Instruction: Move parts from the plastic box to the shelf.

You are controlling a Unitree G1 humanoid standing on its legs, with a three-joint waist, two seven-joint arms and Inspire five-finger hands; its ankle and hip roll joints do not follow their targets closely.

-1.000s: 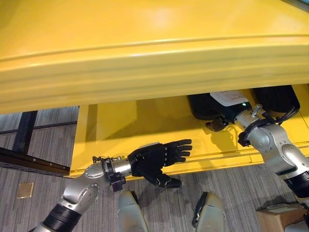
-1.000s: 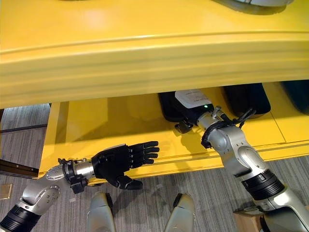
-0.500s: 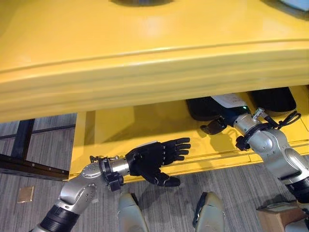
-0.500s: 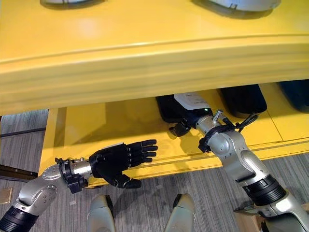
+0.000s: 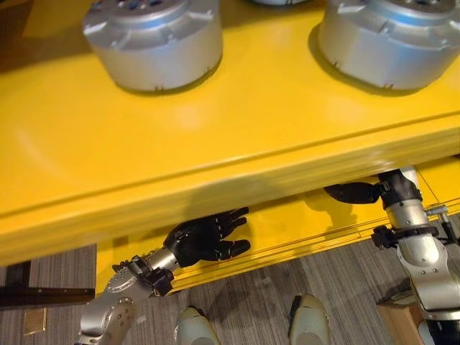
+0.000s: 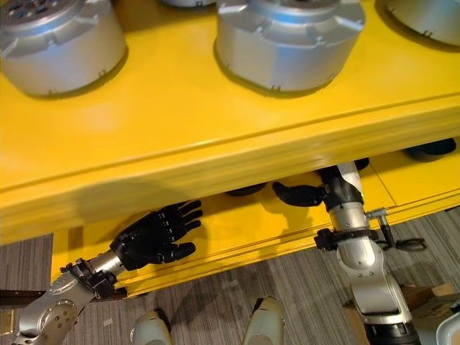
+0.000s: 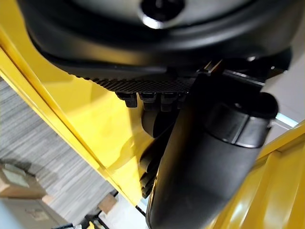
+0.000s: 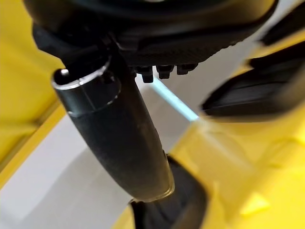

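Over the past second the camera tilted upward, bringing the top of the yellow shelf (image 5: pixel 237 136) into sight, and the right hand (image 5: pixel 353 192) drew back from the black part on the lower tier that it had been over. Two squat, round silver metal parts (image 5: pixel 153 42) with bolted rims stood on the smooth, glossy upper deck, a further one (image 6: pixel 425 13) at its right end. The left hand (image 6: pixel 153 233), matte black with ribbed fingers, hovered over the lower tier just under the deck's moulded lip, its fingers extended and slightly spread, holding nothing. The right hand reached in beneath the same lip, thumb out; whether its fingers were straight or curled could not be told. Dark rounded parts (image 6: pixel 431 149) lay partly hidden on the lower tier. Grey wood-grain flooring (image 5: pixel 345 287) ran below.
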